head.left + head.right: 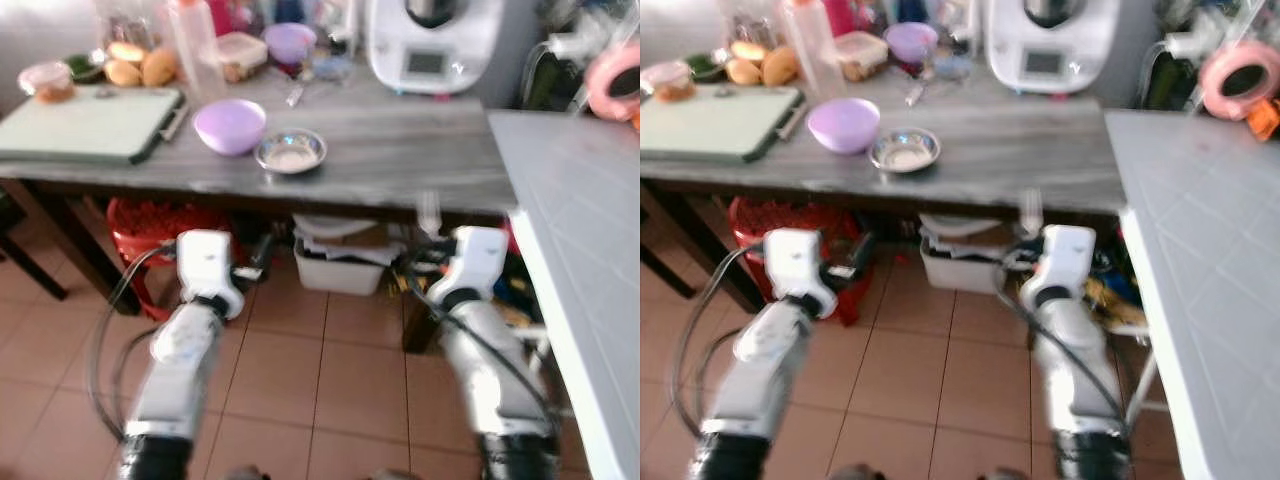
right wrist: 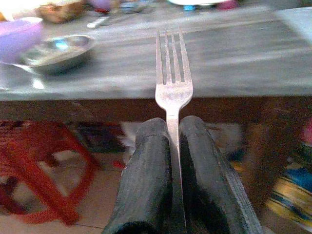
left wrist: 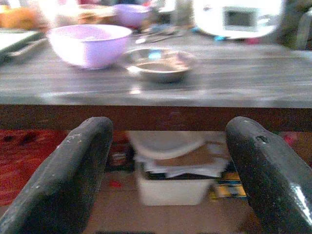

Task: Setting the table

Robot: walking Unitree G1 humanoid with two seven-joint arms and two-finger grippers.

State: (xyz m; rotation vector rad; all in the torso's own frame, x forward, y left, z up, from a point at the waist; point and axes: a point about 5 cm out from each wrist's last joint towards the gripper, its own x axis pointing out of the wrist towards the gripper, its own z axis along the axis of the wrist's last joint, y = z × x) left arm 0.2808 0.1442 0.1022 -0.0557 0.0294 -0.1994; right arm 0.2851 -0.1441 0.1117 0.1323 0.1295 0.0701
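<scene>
My right gripper (image 2: 174,126) is shut on the handle of a silver fork (image 2: 173,83), tines pointing forward. It is held just in front of the near edge of the grey wooden table (image 1: 400,150), right of centre. The fork (image 1: 428,212) is higher than the table edge. My left gripper (image 3: 168,141) is open with nothing between its fingers (image 3: 73,175), in front of the table's near edge and further left. On the table ahead of it sit a purple bowl (image 1: 230,125) and a small metal bowl (image 1: 290,152) side by side.
A pale green board (image 1: 90,125) lies at the table's left, with bread (image 1: 140,65), a clear bottle (image 1: 195,45) and containers behind. A white appliance (image 1: 430,45) stands at the back. A white counter (image 1: 590,220) runs along the right. A red stool (image 1: 150,225) and white bin (image 1: 340,265) sit underneath.
</scene>
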